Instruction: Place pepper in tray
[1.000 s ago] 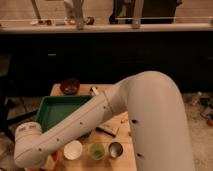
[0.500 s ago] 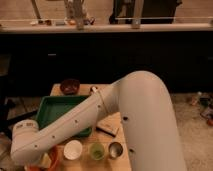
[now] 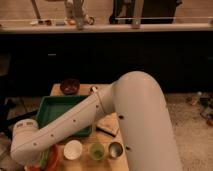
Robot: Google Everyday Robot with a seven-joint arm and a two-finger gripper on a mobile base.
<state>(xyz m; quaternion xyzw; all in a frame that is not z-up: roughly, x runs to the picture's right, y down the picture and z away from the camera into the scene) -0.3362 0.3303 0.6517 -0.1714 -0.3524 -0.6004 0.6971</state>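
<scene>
Arm (image 3: 75, 122): one white arm. It sweeps down from the right and ends in its wrist at the lower left corner.
Gripper: at the far end of that wrist, low at the left edge over the orange bowl. It is hidden by the arm and the frame edge, so I cannot tell whether it is apart, together or clamped on anything.
Orange bowl (image 3: 51, 158): one, at the bottom left, half covered by the wrist. There is a greenish streak at its near side.
Pepper: not clearly made out. That greenish streak by the orange bowl may be it, but I cannot tell. None lies on the bare part of the tray.
Tray (image 3: 60, 107): one, green with a raised rim, left of centre on the table (image 3: 56, 91). The arm crosses it diagonally, and the floor that shows is bare.
Dark bowl (image 3: 70, 86): one, behind the tray.
Small cups: three in a row along the front, white (image 3: 73, 149), green (image 3: 96, 150) and metal (image 3: 116, 148).
Pale flat packet (image 3: 107, 125): one, just right of the tray.
Done: nothing shows as placed, judging by the bare tray.
Left: probably the pick at the bowl, then the carry to the tray and the release.
</scene>
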